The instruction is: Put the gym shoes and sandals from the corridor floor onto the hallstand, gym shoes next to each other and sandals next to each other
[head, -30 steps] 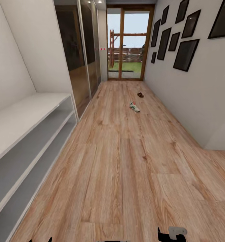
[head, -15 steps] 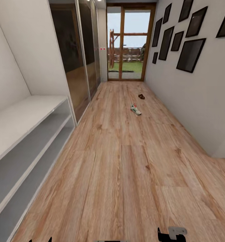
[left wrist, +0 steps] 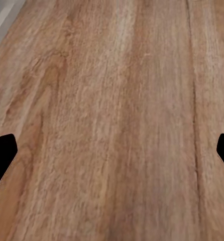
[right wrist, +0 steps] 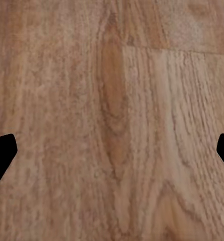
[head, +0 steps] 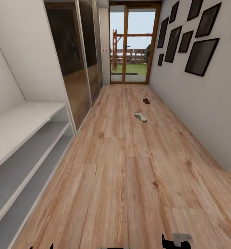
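wood-grain corridor floor runs toward glass door.

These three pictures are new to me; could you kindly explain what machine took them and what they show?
A wheeled robot with two arms took them. The large picture comes from its head camera, looking down a corridor. On the wood floor lie a white gym shoe and, farther on, a brown sandal. A pale shelf unit stands at the left. The two small pictures come from cameras at each wrist, looking along the pincers toward the floor. The left pincer and the right pincer show as dark fingertips at the picture edges, wide apart, holding nothing.
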